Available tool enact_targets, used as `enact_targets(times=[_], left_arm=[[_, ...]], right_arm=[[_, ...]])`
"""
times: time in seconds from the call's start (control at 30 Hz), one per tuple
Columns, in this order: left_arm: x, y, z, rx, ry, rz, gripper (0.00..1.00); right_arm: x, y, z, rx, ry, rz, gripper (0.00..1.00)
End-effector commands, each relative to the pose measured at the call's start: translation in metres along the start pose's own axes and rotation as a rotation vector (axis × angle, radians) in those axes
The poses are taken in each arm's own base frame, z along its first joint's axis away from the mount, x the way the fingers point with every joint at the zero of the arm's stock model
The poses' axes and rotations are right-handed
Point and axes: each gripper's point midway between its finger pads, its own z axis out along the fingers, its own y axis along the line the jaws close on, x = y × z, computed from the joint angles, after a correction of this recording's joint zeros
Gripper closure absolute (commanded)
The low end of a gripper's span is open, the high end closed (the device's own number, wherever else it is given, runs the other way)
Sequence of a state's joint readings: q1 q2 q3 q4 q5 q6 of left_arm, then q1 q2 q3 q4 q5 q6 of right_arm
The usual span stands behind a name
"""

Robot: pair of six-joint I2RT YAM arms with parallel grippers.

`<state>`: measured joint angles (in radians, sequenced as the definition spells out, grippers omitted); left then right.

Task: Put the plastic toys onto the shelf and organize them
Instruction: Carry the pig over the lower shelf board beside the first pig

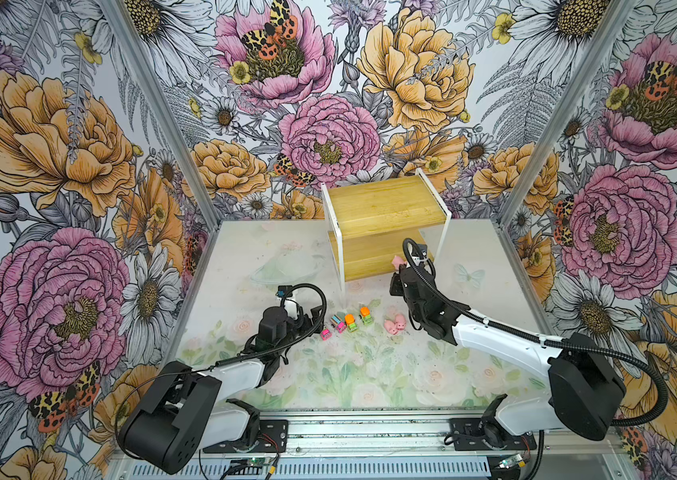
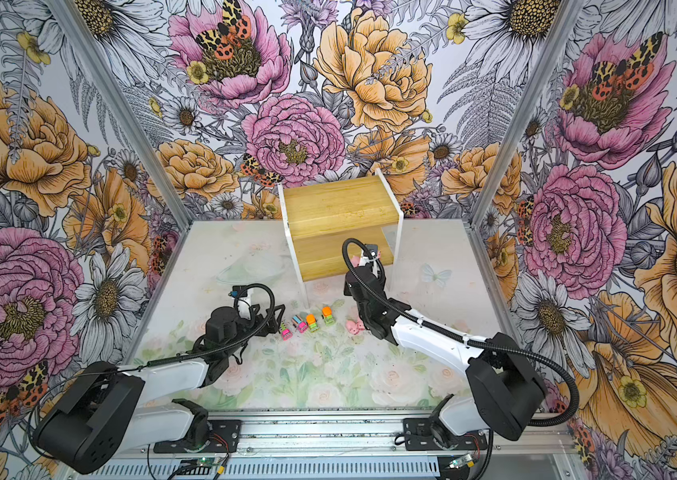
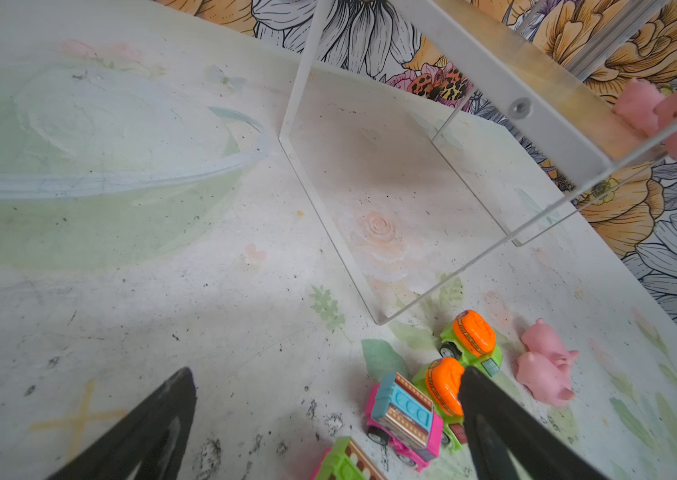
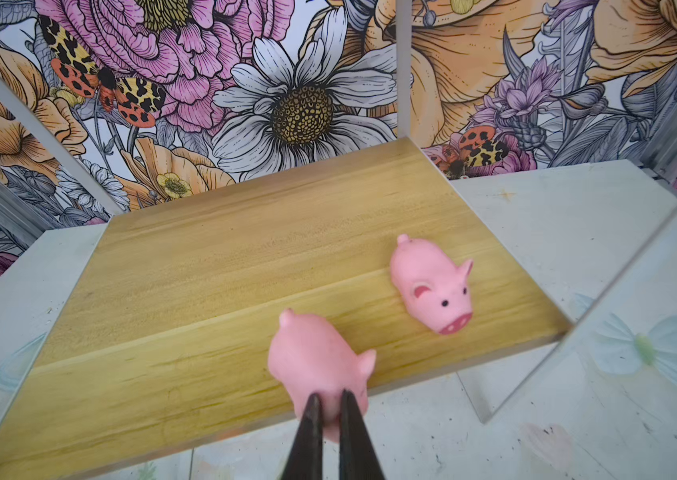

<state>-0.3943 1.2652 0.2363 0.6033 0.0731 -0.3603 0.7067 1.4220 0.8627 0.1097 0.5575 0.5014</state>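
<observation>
Right pincer (image 4: 330, 401) pinches a pink pig (image 4: 316, 361) by its head end, over the front edge of the lower board (image 4: 204, 332) of the shelf (image 1: 382, 203). In a top view the board lies at 11 o'clock from it, the pig's long axis pointing there, tail first; a second pig (image 4: 432, 282) rests just beside.

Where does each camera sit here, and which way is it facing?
Top views: high above the front edge, looking down and back at the shelf; both arms show.
Left wrist: on the left arm, looking past the open left gripper at the toy cars and table pigs.
Right wrist: on the right arm, looking along the right gripper, shut on a pig, across the shelf boards.
Shared: both wrist views show the shelf.
</observation>
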Motion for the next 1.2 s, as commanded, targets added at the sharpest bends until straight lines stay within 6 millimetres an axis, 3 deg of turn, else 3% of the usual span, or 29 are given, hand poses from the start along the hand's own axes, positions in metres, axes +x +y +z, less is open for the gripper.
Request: enact_targets(times=[0.0, 1.17], left_arm=[[-0.002, -0.002, 0.0, 0.025, -0.014, 0.004, 0.01], [-0.002, -0.001, 0.001, 0.035, -0.02, -0.007, 0.01]], right_arm=[[-0.018, 0.006, 0.0, 0.006, -0.05, 0.034, 0.91], [-0.003, 0.006, 0.016, 0.089, -0.024, 0.025, 0.91]])
